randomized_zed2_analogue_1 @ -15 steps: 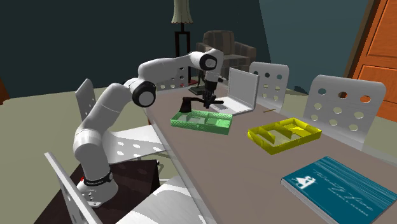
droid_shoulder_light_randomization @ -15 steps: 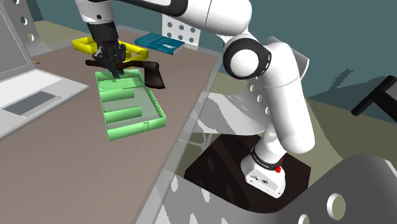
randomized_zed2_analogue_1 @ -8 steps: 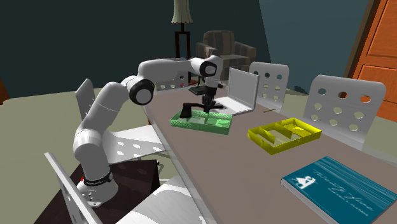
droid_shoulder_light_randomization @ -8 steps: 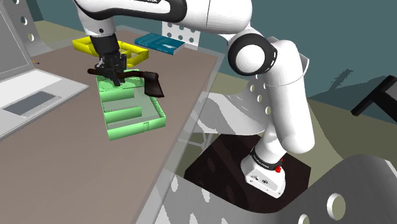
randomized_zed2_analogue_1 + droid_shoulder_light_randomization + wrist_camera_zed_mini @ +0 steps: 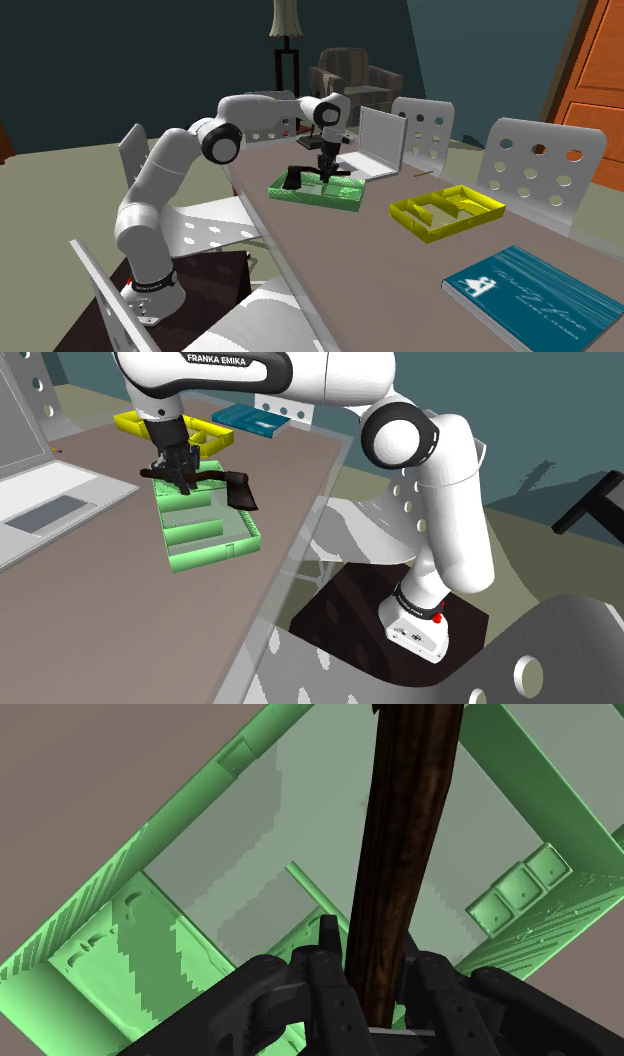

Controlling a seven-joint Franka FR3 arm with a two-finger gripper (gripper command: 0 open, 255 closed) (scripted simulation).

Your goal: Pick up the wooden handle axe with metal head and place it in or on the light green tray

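In the shoulder view the tool carried the axe crosswise, low over the far end of the light green tray on the surface, its head jutting past the rim. The placing step looked nearly done. "FRANKA EMIKA" was readable on the arm. In the second exterior view the teal book bore lettering too small to read. In the wrist view the fingers pinched the dark handle above the tray's compartments. The next move probably called for a short descent, then release.
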